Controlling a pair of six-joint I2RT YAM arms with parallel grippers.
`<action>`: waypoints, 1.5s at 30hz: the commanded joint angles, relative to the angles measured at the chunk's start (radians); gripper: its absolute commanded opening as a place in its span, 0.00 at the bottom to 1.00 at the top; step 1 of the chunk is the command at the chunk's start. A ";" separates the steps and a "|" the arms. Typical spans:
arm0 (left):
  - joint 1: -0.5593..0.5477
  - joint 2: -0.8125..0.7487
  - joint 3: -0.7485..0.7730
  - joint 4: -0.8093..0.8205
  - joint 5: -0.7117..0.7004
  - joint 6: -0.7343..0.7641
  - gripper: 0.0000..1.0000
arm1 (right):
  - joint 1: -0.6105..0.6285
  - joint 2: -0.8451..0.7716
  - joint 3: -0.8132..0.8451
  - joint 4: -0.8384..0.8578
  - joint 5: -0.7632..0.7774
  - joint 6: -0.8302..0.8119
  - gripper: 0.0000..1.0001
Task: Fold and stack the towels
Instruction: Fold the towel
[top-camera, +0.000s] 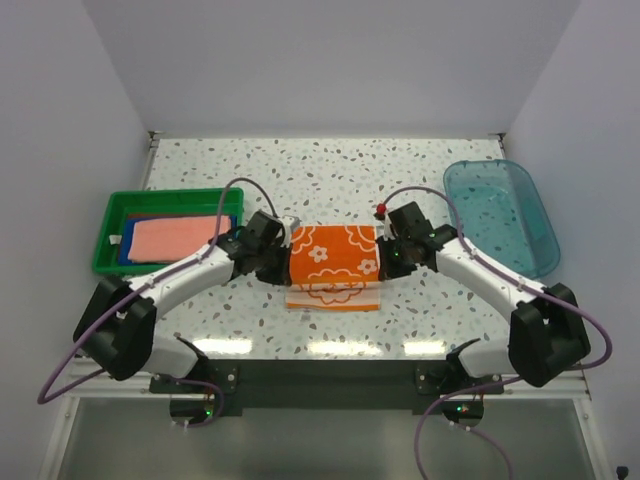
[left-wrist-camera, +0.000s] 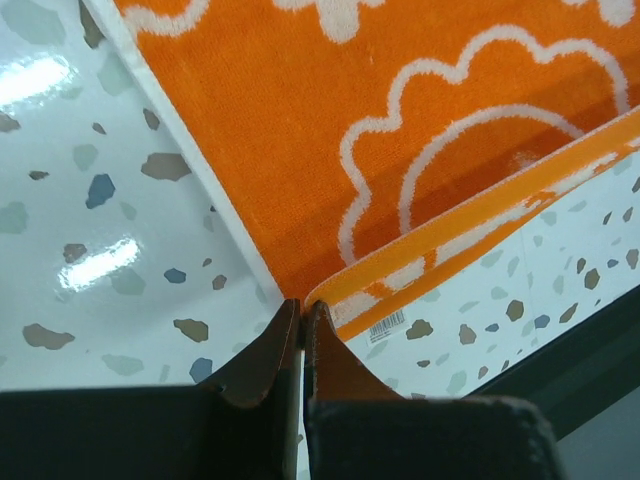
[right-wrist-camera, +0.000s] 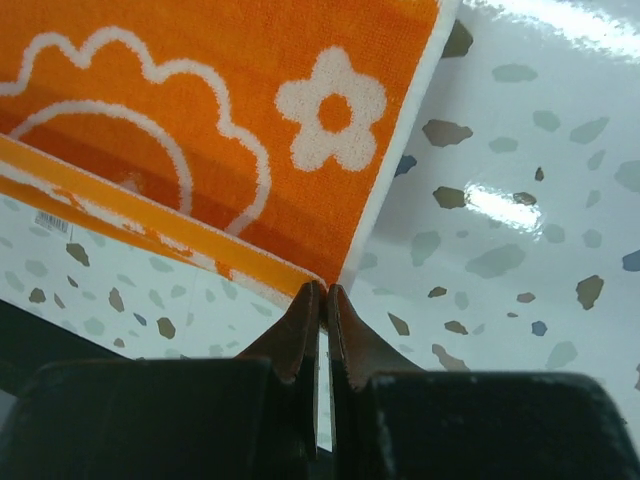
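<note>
An orange towel with white flower outlines (top-camera: 333, 256) hangs stretched between my two grippers over the middle of the table, and its lower edge (top-camera: 333, 298) rests on the tabletop. My left gripper (top-camera: 283, 258) is shut on the towel's left corner; in the left wrist view the fingertips (left-wrist-camera: 303, 310) pinch the orange cloth (left-wrist-camera: 330, 130). My right gripper (top-camera: 382, 255) is shut on the right corner, its tips (right-wrist-camera: 325, 292) closed on the cloth (right-wrist-camera: 200, 120). A folded pink towel (top-camera: 175, 238) lies on a blue towel (top-camera: 133, 250) in the tray.
The green plastic tray (top-camera: 170, 196) stands at the left, close to my left arm. A clear blue plastic tub (top-camera: 500, 212) sits at the right rear. The speckled tabletop (top-camera: 330, 170) stretches behind the towel, with white walls around it.
</note>
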 joint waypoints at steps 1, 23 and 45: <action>0.000 0.043 -0.038 0.033 -0.013 -0.010 0.00 | -0.003 0.016 -0.038 0.029 -0.008 0.026 0.00; -0.019 0.078 -0.082 0.067 -0.044 -0.025 0.06 | -0.003 0.091 -0.124 0.101 -0.033 0.034 0.00; -0.019 -0.071 0.019 -0.042 -0.120 -0.028 0.01 | 0.002 -0.111 -0.054 0.006 -0.045 0.041 0.00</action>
